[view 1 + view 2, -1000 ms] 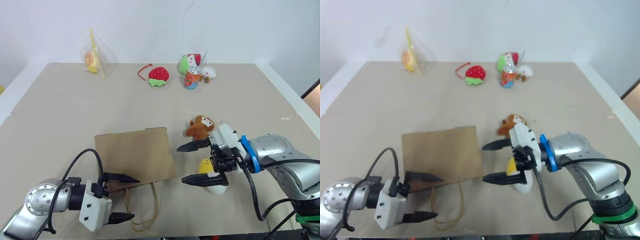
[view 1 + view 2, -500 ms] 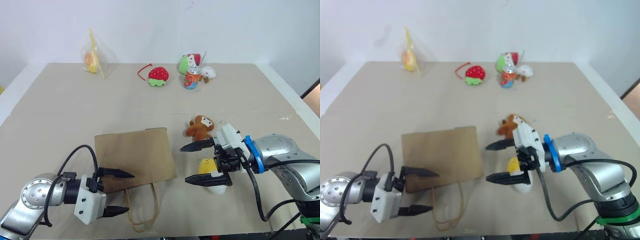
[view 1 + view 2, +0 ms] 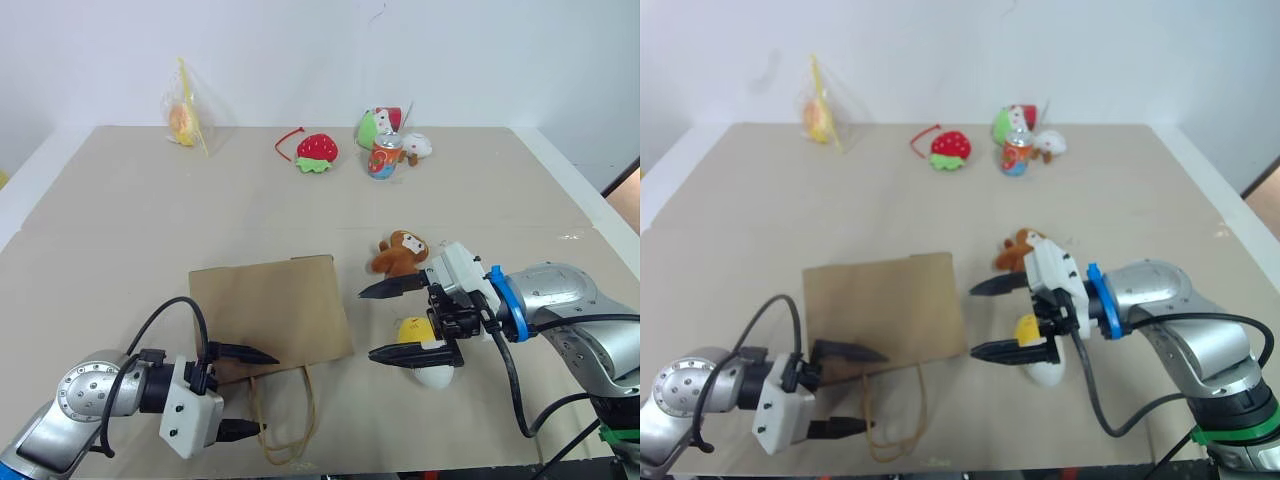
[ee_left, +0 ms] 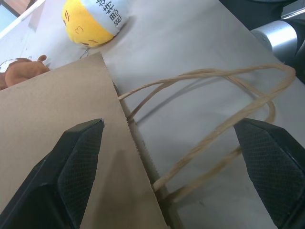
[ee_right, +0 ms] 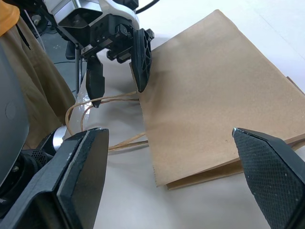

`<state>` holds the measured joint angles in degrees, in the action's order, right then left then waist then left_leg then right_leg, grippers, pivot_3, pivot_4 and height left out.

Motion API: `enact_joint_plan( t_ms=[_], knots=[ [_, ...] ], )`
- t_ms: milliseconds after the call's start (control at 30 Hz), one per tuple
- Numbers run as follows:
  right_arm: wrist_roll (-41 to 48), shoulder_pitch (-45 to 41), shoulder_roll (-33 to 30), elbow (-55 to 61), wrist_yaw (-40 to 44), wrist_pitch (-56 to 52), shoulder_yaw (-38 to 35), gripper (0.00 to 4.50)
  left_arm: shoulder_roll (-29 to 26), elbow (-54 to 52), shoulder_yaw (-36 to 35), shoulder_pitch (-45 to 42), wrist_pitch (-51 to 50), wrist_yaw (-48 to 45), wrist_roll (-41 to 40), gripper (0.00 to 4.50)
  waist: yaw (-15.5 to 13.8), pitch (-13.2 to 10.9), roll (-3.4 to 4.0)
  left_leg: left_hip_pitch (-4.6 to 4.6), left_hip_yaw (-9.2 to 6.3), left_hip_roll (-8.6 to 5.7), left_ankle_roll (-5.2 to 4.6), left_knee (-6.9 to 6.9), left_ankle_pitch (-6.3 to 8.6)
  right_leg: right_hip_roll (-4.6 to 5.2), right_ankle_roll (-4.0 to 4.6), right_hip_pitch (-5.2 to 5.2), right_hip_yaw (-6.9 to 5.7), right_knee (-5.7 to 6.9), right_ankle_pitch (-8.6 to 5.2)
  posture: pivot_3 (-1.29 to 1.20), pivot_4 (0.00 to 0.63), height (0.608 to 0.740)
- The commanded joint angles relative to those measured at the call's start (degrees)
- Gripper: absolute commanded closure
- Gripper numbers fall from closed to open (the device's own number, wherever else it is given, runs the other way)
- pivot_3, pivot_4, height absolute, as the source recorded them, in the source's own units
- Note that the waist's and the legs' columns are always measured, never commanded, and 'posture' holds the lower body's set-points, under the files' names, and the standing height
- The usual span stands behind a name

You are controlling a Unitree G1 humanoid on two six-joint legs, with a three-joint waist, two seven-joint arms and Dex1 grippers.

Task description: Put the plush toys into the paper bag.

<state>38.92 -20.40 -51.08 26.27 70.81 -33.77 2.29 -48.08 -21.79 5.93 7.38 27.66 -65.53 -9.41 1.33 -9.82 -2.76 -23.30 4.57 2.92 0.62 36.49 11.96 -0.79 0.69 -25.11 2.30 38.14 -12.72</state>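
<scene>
Flat on the surface [image 3: 120,230], the paper bag [image 3: 270,312] is lying with its cord handles [image 3: 290,420] trailing toward the near edge, and the left gripper [image 3: 245,392] is hovering spread wide and empty at that mouth end (one finger over the paper, one beside the handles). Just right of the bag, the right gripper [image 3: 385,322] is hanging released, with the egg-shaped plush [image 3: 422,352] and monkey plush [image 3: 402,253] lying close behind its fingers.
</scene>
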Motion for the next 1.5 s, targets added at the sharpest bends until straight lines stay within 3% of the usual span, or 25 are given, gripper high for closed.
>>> enact_joint_plan(
  t_ms=[33,400,533,567,633,667,700,833,867,900,1100,1367,1500],
  knots=[
    [0.45,-0.37,-0.54,2.52,-0.44,-0.31,-0.72,0.0,1.14,-1.72,2.15,-1.66,0.76,0.96,-0.01,0.06,0.0,0.0,0.0,0.0,0.0,0.0,0.0,0.0,0.0,0.0,0.0,0.0,0.0,0.0,0.0,0.0,0.15,0.74],
    [0.17,0.49,-1.09,3.03,-0.56,-0.51,-1.12,0.0,0.82,-6.3,4.25,-2.91,-1.18,-0.11,-3.86,0.06,0.0,0.0,0.0,0.0,-0.01,-0.01,0.0,0.01,0.0,-0.01,-0.02,0.01,0.01,0.0,0.01,0.0,0.15,0.74],
    [-0.2,0.66,-1.05,2.92,-0.57,-0.21,-0.84,0.0,0.71,-5.88,4.42,-2.69,-1.3,-0.23,-3.6,0.69,0.01,0.0,0.0,0.0,0.01,-0.01,0.0,0.01,0.0,-0.01,-0.03,0.02,0.03,0.0,0.02,0.0,0.15,0.74],
    [-0.32,0.7,-1.08,2.86,-0.53,-0.09,-0.77,0.0,0.81,-5.79,4.38,-2.76,-1.59,-0.04,-3.78,1.25,0.01,0.0,0.01,0.01,-0.01,-0.01,0.0,0.01,0.0,-0.02,-0.03,0.02,0.02,0.0,0.02,0.0,0.15,0.74],
    [-0.46,0.72,-1.08,2.78,-0.49,0.03,-0.69,0.0,0.86,-5.94,4.34,-3.11,-2.36,0.13,-4.42,1.59,0.01,0.0,0.0,0.01,-0.01,-0.01,0.0,0.01,0.0,-0.02,-0.03,0.02,0.02,0.01,0.02,0.0,0.15,0.74],
    [-0.52,0.73,-1.07,2.73,-0.44,0.11,-0.64,0.0,0.85,-5.96,4.31,-3.2,-2.53,0.13,-4.65,2.24,0.01,0.0,0.0,0.01,-0.01,-0.01,0.0,0.02,0.0,-0.02,-0.03,0.02,0.02,0.01,0.02,0.0,0.15,0.74],
    [-0.58,0.72,-1.03,2.7,-0.44,0.16,-0.59,0.0,0.81,-5.94,4.29,-3.22,-2.58,0.07,-4.77,2.37,0.01,0.0,0.0,0.01,-0.01,0.0,0.0,0.03,0.0,-0.03,-0.04,0.02,0.02,0.01,0.02,0.0,0.15,0.74],
    [-1.01,0.87,-0.7,2.71,-0.33,0.36,-0.54,0.0,0.71,-5.87,3.89,-3.14,-3.03,0.03,-5.5,3.78,0.01,0.0,0.0,0.01,-0.01,-0.01,0.0,0.06,0.0,-0.02,-0.06,0.04,0.02,0.01,0.04,0.0,0.15,0.74],
    [-1.04,0.92,-0.68,2.7,-0.3,0.41,-0.56,0.0,0.73,-5.8,3.56,-3.21,-3.35,0.16,-5.84,3.92,0.01,0.0,0.01,0.01,-0.01,-0.01,0.0,0.06,0.0,-0.02,-0.06,0.03,0.03,0.01,0.04,0.0,0.15,0.74],
    [-1.04,0.95,-0.68,2.69,-0.26,0.45,-0.59,0.0,0.76,-5.68,3.18,-3.37,-3.72,0.38,-6.12,4.42,0.01,0.0,0.0,0.01,-0.01,-0.01,0.0,0.06,0.0,-0.02,-0.06,0.04,0.03,0.01,0.04,0.0,0.15,0.74],
    [-1.29,0.81,-0.74,2.16,0.04,0.86,-0.59,0.0,1.89,-3.57,0.22,-8.53,-8.22,2.85,-9.51,4.42,0.0,0.0,0.0,0.01,-0.02,-0.01,0.0,0.06,0.0,-0.02,-0.06,0.04,0.02,0.01,0.03,0.0,0.15,0.74],
    [-0.31,-2.28,0.19,1.67,-0.63,-0.63,-0.55,0.0,5.83,3.59,-2.79,-25.02,-18.43,9.71,-10.65,4.42,-0.03,0.01,0.0,0.03,-0.05,-0.07,-0.04,0.13,-0.03,-0.04,-0.14,0.12,0.03,0.02,0.08,0.0,0.15,0.74],
    [1.29,-5.9,3.82,1.65,-4.09,-3.31,0.74,0.0,9.45,6.75,-1.83,-31.22,-21.62,13.12,-9.26,4.42,0.02,0.01,0.0,0.01,-0.03,-0.1,-0.05,0.18,-0.04,-0.17,-0.21,0.12,0.07,0.02,0.13,0.0,0.15,0.74]
  ],
)
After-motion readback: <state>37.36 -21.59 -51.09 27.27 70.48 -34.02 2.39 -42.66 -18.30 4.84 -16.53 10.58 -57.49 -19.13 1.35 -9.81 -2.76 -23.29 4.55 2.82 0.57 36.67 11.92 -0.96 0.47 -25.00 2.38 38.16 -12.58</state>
